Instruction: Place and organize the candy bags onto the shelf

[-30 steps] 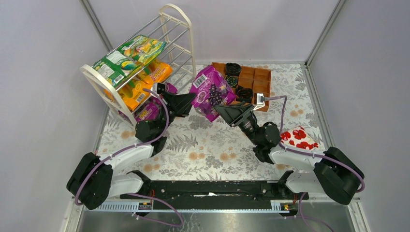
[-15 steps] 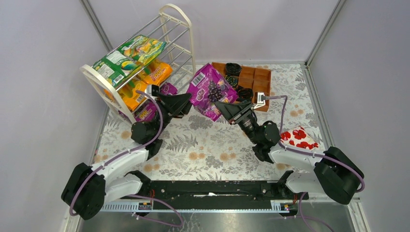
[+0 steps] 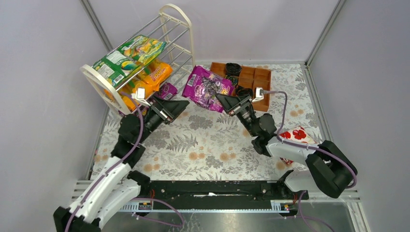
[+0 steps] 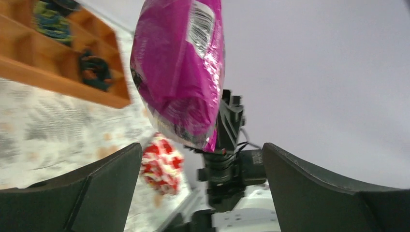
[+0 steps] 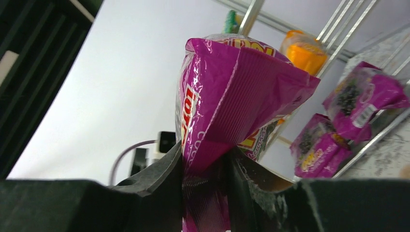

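A purple candy bag (image 3: 208, 87) hangs in the air between the arms, and my right gripper (image 3: 226, 102) is shut on its lower edge. The right wrist view shows the bag's crimped seam (image 5: 237, 96) pinched between the fingers of that gripper (image 5: 205, 162). My left gripper (image 3: 178, 105) stands open just left of the bag, not touching it; in its wrist view the bag (image 4: 181, 72) hangs beyond the wide-apart jaws of that gripper (image 4: 202, 147). The cream shelf (image 3: 180, 29) holds green bags (image 3: 128, 55) on top, orange bags (image 3: 155, 72) below, and purple bags (image 3: 167, 90) lowest.
An orange-brown wooden tray (image 3: 255, 77) with black coils (image 3: 233, 68) sits behind the right gripper. A red-and-white floral package (image 3: 297, 137) lies on the patterned cloth beside the right arm. Grey walls close in on the left, back and right.
The left gripper opened, let go of the purple bag and drew back left toward the shelf. The right gripper closed on the bag and now carries it slightly farther back.
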`<state>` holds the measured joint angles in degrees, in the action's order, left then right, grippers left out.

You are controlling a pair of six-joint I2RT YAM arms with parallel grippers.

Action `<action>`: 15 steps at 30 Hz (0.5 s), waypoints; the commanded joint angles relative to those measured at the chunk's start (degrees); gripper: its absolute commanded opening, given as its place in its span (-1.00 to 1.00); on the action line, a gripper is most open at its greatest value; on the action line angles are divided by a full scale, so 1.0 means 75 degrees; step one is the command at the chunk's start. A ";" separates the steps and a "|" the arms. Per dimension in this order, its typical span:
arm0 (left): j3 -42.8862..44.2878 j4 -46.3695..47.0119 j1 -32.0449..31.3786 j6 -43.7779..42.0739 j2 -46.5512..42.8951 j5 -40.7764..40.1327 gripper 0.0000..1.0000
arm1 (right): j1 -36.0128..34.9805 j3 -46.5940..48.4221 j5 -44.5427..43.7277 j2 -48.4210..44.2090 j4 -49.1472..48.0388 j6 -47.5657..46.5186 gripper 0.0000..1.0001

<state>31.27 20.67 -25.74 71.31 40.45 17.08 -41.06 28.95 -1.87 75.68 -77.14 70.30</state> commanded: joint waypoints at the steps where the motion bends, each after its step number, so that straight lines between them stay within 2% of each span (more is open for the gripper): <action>1: 0.1636 -0.4413 0.0033 -0.3062 -0.0481 -0.0872 0.97 | 0.0366 0.0757 0.0234 0.0302 -0.0331 0.0279 -0.98; 5: 0.2443 -0.5572 0.0037 -0.4102 -0.0626 -0.1120 0.97 | 0.0478 0.1286 0.0487 0.1154 -0.0069 0.0444 -1.00; 10: 0.3489 -0.6161 0.0033 -0.5204 -0.0721 -0.1068 0.97 | 0.0516 0.2027 0.0486 0.2311 -0.0067 0.0641 -1.00; 15: 0.4281 -0.6385 0.0033 -0.5977 -0.0831 -0.1087 0.97 | 0.0525 0.2808 -0.0200 0.3254 0.0469 0.0665 -1.00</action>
<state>58.43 -24.69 -25.74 34.61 35.35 9.93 -37.43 42.83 0.84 97.82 -68.27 73.38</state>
